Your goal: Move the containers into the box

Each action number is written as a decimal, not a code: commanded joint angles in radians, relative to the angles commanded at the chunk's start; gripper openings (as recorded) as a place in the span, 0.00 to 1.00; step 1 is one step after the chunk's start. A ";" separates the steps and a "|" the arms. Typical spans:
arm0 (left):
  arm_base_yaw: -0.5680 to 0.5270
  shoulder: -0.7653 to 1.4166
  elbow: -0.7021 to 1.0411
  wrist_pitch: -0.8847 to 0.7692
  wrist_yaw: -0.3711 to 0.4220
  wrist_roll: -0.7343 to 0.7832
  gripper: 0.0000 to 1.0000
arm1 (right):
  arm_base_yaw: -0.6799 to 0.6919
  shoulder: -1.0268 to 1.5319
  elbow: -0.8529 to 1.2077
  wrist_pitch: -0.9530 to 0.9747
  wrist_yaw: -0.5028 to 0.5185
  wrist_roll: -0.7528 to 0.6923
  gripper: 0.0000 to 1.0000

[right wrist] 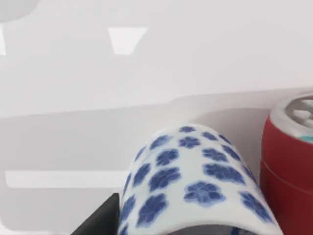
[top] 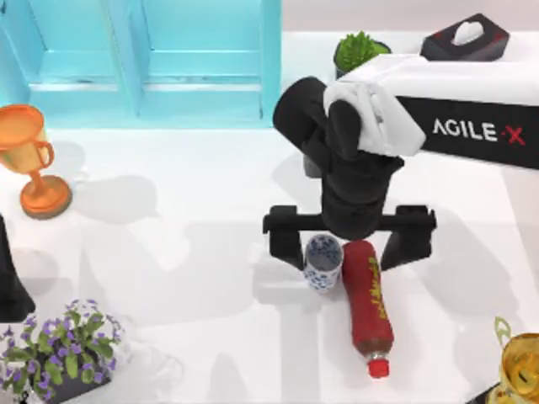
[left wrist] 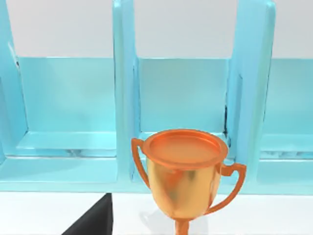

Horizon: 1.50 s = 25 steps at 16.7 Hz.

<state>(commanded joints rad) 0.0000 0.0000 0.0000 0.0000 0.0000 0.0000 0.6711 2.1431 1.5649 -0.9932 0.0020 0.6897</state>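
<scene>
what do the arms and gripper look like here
The right arm has a white shell with a black panel lettered AGILE·X, then bulky black wrist segments. Its gripper is black, a wide crossbar with two blocky fingers. The left arm is plain black.

Red bottle [top: 368,306] lay touching the floral cup [top: 323,262] on its right, blocking that side. Cup's left was bare table [top: 185,252]. Right gripper [top: 349,244] straddled both, fingers wide.
</scene>
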 joint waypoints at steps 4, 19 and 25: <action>0.000 0.000 0.000 0.000 0.000 0.000 1.00 | 0.000 0.000 0.000 0.000 0.000 0.000 0.17; 0.000 0.000 0.000 0.000 0.000 0.000 1.00 | -0.065 -0.072 -0.003 -0.068 -0.001 -0.063 0.00; 0.000 0.000 0.000 0.000 0.000 0.000 1.00 | -0.217 -0.281 -0.009 -0.271 -0.002 -0.218 0.00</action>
<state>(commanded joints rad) 0.0000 0.0000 0.0000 0.0000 0.0000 0.0000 0.4539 1.8621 1.5557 -1.2637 0.0003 0.4714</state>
